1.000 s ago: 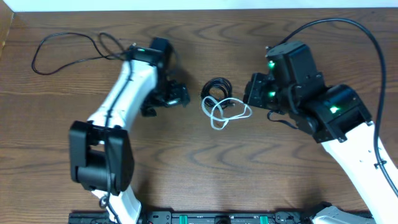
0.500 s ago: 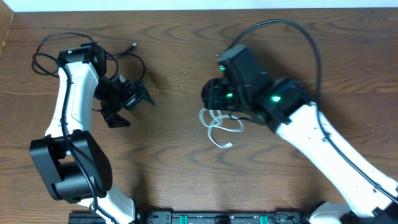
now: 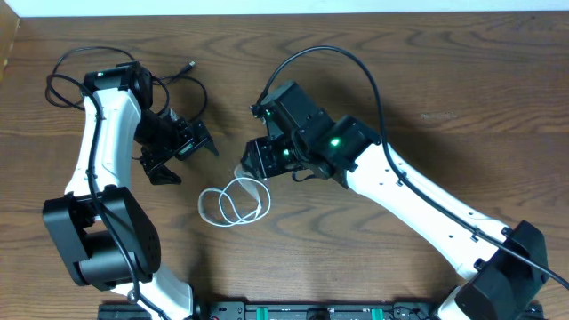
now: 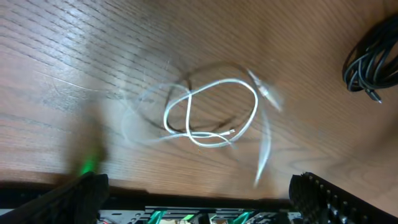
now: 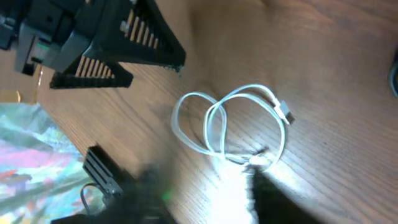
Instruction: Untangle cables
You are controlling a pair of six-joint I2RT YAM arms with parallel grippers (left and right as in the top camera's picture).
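Closest to me, a little left of the middle of the near edge, the white cable (image 3: pixel 233 203) lies flat on the tabletop (image 3: pixel 427 80) in two loose, overlapping loops, with one plug end (image 5: pixel 285 112) lying free. I judge it light and limp. It will trail wherever it is pulled, and its thin, smooth jacket could slide out of the pads. I would take it just behind a plug, or on a single strand away from the crossing.

The right gripper (image 3: pixel 252 163) sits at the far end of those loops. Its own view is smeared there, so I cannot tell whether it is pinching the cord.

Toward the left edge, the left gripper (image 3: pixel 185 153) hangs with its fingers spread wide, holding nothing. Its camera shows a black coil (image 4: pixel 370 59) well apart from the white loops. That one looks springier, so I would grasp an outer turn.

Furthest off, at the far left corner, the long black cable (image 3: pixel 62 62) sprawls in open loops beside the left arm.
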